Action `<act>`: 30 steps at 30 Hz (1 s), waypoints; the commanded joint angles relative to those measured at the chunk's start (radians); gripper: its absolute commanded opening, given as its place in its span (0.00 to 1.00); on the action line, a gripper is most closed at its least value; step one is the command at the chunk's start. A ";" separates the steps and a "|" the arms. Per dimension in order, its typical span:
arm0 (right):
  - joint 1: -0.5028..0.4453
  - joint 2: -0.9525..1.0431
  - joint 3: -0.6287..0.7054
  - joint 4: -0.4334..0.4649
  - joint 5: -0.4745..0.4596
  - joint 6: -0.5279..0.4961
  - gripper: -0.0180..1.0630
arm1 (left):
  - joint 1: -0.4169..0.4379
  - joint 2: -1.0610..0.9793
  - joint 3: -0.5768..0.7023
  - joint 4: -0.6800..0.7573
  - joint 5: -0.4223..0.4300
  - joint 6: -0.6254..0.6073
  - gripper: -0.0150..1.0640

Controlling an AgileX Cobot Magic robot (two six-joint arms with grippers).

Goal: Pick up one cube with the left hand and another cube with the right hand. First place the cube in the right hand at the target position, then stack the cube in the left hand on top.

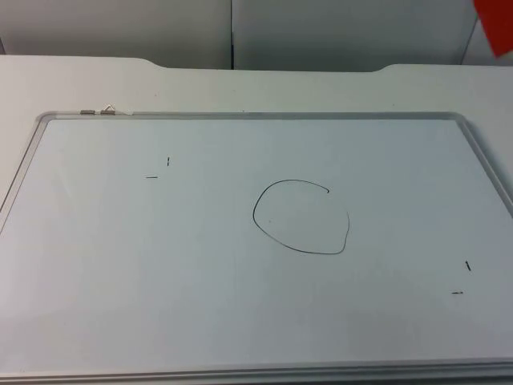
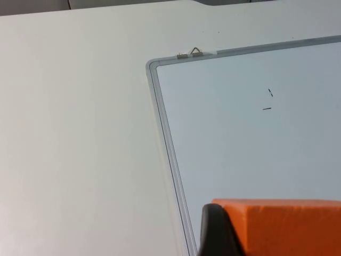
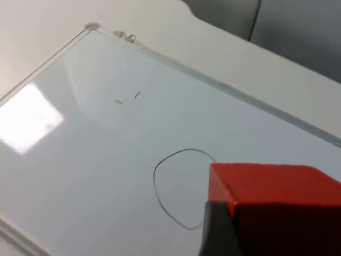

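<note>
Both cubes lifted and held, none yet on the whiteboard (image 1: 240,321). Left gripper (image 2: 213,234) gripping the orange cube (image 2: 282,226), waiting off the board's 10 o'clock corner near the metal clip (image 2: 191,53), likely parked so the stack goes second. Right gripper (image 3: 218,229) clamped on the red cube (image 3: 272,205), hovering well away from the hand-drawn circle (image 1: 301,216), the target just right of board centre; red corner (image 1: 495,24) at 1 o'clock in the top view probably that same cube. Next call: lower red into the ring.

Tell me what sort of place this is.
Likely a robotics lab bench: a whiteboard with a hand-drawn target circle lies on a white table, and grippers hold an orange cube and a red cube.
</note>
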 commanded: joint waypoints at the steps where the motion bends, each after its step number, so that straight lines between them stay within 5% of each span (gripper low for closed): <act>1: 0.039 -0.007 0.025 -0.043 -0.005 0.020 0.01 | -0.008 -0.008 0.000 -0.003 -0.024 -0.002 0.01; 6: 0.097 -0.007 0.089 -0.176 -0.007 0.208 0.01 | -0.008 -0.008 0.000 0.001 -0.024 -0.002 0.01; 17: 0.098 0.094 0.097 -0.237 -0.054 0.295 0.01 | -0.008 -0.008 0.000 0.001 -0.028 -0.002 0.01; 30: 0.016 0.537 -0.213 -0.217 -0.048 0.320 0.01 | -0.008 -0.008 0.000 0.001 -0.030 -0.002 0.01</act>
